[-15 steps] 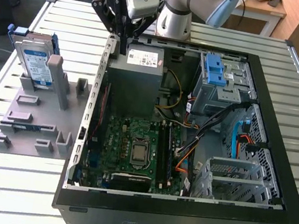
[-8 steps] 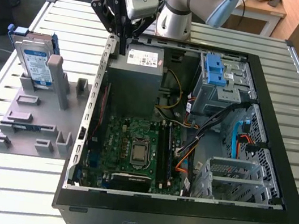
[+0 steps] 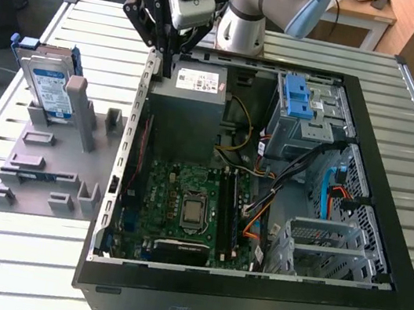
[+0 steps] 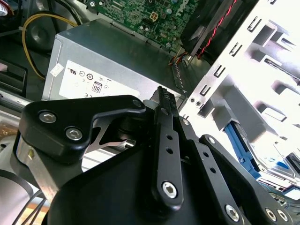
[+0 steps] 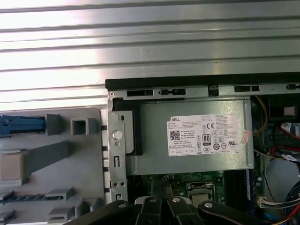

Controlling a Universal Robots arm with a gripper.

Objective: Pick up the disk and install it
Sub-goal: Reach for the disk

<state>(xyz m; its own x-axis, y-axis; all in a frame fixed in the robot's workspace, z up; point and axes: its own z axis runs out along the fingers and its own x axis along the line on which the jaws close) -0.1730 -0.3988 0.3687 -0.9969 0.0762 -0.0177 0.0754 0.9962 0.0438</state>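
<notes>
In the exterior view, 1 gripper hangs over the rear edge of 1 open computer case, just beside 1 grey power supply. Its fingers are clenched together and grasp nothing. 1 disk stands tilted in 1 grey fixture on the slatted table, at the exterior view's left, well apart from the gripper. The disk is silver with a white-and-blue label and a blue bracket around it.

In the second wrist view, the gripper points toward the power supply. Beyond the case wall, the disk shows its blue bracket and part of its label.

In the first wrist view, the pinched gripper shows at the bottom edge, below the power supply, with the fixture alongside the case.
</notes>
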